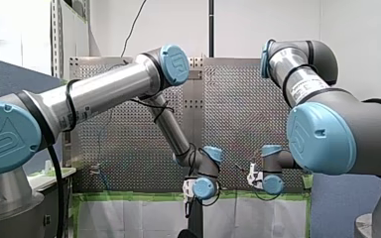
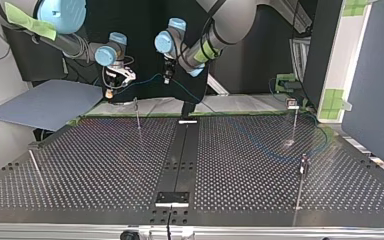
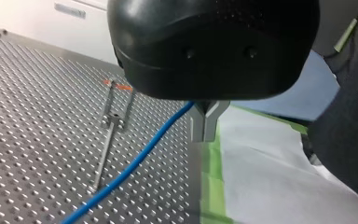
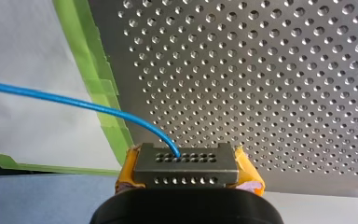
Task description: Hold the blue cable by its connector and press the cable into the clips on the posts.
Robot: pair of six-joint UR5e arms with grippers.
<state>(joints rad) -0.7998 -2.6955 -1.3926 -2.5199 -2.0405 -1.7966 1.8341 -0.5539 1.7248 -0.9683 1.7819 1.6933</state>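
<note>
The blue cable hangs in the air between my two grippers, then drops to the perforated table and loops toward the top view's right. My right gripper is shut on the cable's grey metal connector, held between yellow pads; the cable leaves the connector sideways. My left gripper has its metal fingers shut on the cable, which trails down over the table. A thin post with a clip stands just below the grippers in the top view.
More posts stand at the top view's right, and one at its left. Green tape edges the table beside white paper. A black strip runs down the table's middle. A post rises beside the cable.
</note>
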